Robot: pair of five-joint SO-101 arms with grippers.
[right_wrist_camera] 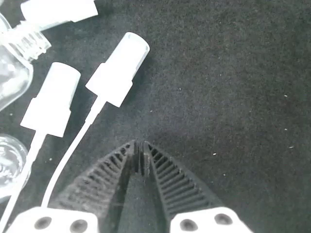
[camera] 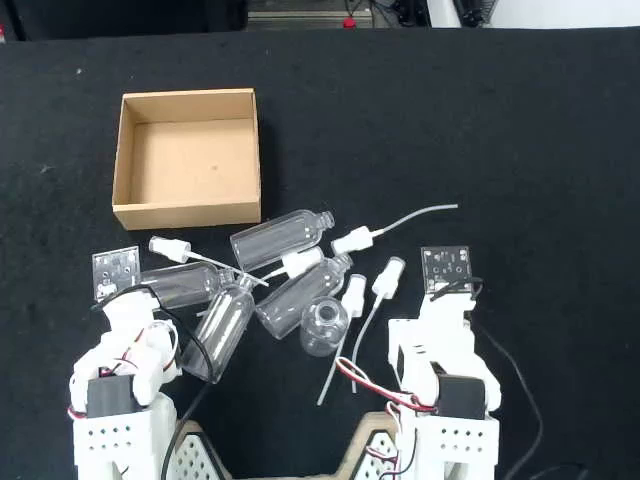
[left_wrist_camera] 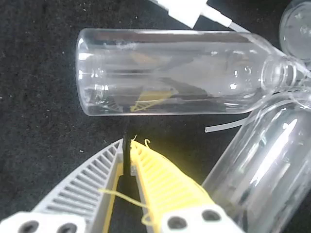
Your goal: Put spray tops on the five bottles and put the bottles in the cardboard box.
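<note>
- We find the box [camera: 187, 160] at the far left of the table [camera: 520, 130], open, with no bottle in it yet.
- Five bottles [camera: 282, 237] sit clustered at near centre, none capped. Four lie on their sides; the upright bottle [camera: 323, 325] stands at the right of the cluster.
- Five tops [camera: 357, 239] lie loose among and right of the bottles, tubes trailing.
- The left gripper [left_wrist_camera: 127, 145] is closed on nothing, its tips just short of the leftmost bottle [left_wrist_camera: 180, 73], which lies crosswise before it.
- The right gripper [right_wrist_camera: 140, 145] is likewise closed on nothing, over the table, with two tops [right_wrist_camera: 116, 73] close on its left.
- We judge the task to be at its start.
- Both jaws must open before any grasp.
- We advise gripping a bottle round its body with the neck left free, as the clear round walls look liable to roll or slip.
- A top is better taken by its head than by the tube, and the tube fed into the neck first.
</note>
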